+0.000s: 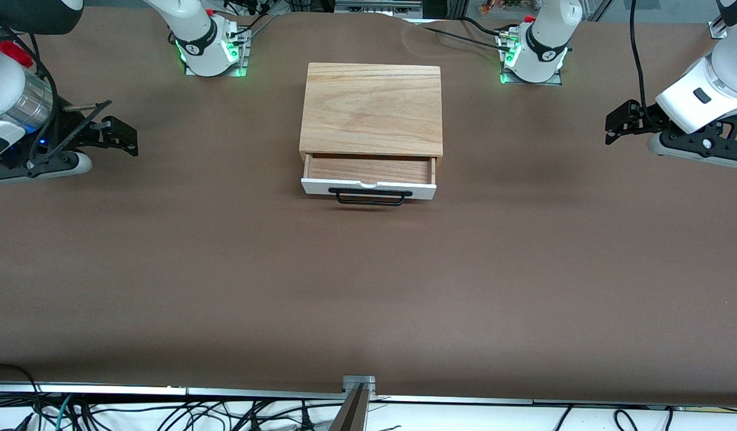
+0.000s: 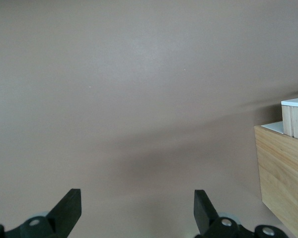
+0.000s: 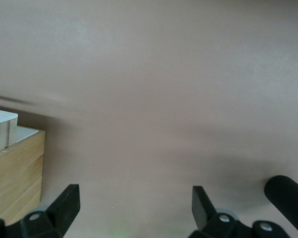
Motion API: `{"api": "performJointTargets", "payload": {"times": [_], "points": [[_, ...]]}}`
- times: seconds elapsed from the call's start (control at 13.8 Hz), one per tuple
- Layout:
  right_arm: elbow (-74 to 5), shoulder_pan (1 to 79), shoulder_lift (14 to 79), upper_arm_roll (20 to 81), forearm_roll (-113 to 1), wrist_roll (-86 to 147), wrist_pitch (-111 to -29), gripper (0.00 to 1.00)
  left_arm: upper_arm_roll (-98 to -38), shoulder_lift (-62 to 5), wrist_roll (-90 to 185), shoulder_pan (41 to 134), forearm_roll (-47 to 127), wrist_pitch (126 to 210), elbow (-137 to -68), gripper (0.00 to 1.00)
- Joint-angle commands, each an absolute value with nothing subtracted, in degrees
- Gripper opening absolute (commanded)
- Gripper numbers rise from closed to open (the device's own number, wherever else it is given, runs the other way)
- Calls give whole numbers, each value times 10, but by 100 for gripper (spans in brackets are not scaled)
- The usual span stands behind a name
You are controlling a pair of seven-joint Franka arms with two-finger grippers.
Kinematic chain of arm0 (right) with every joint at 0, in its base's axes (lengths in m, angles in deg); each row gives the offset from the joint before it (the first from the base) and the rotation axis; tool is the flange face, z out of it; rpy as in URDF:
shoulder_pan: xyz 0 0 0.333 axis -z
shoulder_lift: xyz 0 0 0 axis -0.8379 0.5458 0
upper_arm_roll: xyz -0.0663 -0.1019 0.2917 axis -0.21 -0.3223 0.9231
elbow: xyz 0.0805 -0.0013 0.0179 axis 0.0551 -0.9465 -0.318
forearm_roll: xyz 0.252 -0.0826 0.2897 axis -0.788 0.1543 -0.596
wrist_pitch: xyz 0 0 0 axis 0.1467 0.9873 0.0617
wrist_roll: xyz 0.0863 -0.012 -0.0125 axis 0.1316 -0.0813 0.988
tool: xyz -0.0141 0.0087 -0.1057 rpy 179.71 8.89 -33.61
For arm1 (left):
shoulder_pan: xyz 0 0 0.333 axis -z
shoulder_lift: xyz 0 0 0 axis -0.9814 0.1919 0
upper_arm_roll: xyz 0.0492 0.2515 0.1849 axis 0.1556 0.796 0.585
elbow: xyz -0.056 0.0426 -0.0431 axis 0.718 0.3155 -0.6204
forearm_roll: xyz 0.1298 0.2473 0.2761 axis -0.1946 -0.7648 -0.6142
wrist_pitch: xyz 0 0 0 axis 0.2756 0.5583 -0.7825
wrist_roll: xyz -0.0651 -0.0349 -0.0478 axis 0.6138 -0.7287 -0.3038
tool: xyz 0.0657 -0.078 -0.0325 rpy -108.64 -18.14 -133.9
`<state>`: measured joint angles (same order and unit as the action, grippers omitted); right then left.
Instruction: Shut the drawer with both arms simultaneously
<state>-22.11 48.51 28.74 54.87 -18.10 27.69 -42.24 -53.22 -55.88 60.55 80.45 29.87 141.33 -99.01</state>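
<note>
The drawer (image 1: 369, 179) stands pulled partly out of its wooden box (image 1: 372, 109), midway between both grippers. The right gripper (image 1: 120, 136) and left gripper (image 1: 621, 123) hover over bare table (image 1: 368, 287), well apart from it, fingers spread, holding nothing.

brown table mat (image 1: 368, 287) — bare | cables (image 1: 164, 413) — along its near edge

Brown matte counter (image 1: 368, 287) fills nearly whole frame, surface bare, soft shadows mid-frame. Metal edge strip (image 1: 254, 393) along bottom of frame, small metal bracket (image 1: 358, 383) at bottom centre. Below strip: white surface, tangled black cables (image 1: 164, 416), bottom left. Top edge: cluttered equipment (image 1: 380, 7), dark, partly cut off. Lighting even, diffuse.
</note>
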Motion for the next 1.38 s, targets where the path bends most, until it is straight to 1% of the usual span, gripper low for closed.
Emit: {"api": "performJointTargets", "payload": {"times": [0.0, 0.15, 0.29, 0.36, 0.44, 0.51, 0.58, 0.73, 0.8, 0.95, 1.16, 1.31], "points": [[-222, 486, 281, 550, -182, 274, -423, 100, -538, -549, 615, 803, 307, 1400, -968, 100], [-222, 480, 282, 552, -194, 277, -419, 100, -546, -540, 614, 813, 312, 1399, -969, 100], [-222, 459, 288, 554, -196, 274, -426, 100, -570, -521, 607, 818, 340, 1395, -970, 100], [-223, 457, 302, 555, -201, 277, -439, 100, -581, -499, 604, 818, 368, 1400, -969, 100], [-222, 451, 348, 556, -204, 282, -460, 100, -583, -475, 604, 820, 396, 1410, -967, 100], [-204, 438, 399, 558, -204, 282, -461, 100, -584, -453, 604, 822, 432, 1434, -967, 100], [-183, 437, 414, 558, -214, 280, -460, 100, -589, -433, 592, 832, 470, 1469, -968, 100], [-180, 435, 419, 558, -311, 278, -469, 100, -591, -378, 555, 866, 496, 1534, -968, 100], [-179, 433, 433, 558, -353, 279, -491, 100, -591, -360, 543, 888, 496, 1584, -968, 100], [-178, 416, 466, 560, -424, 275, -564, 100, -592, -325, 525, 923, 533, 1673, -968, 100], [-174, 376, 506, 561, -436, 272, -622, 100, -591, -272, 527, 953, 629, 1776, -968, 100], [-166, 365, 549, 565, -438, 273, -648, 100, -591, -252, 525, 983, 633, 1809, -969, 100]]}}
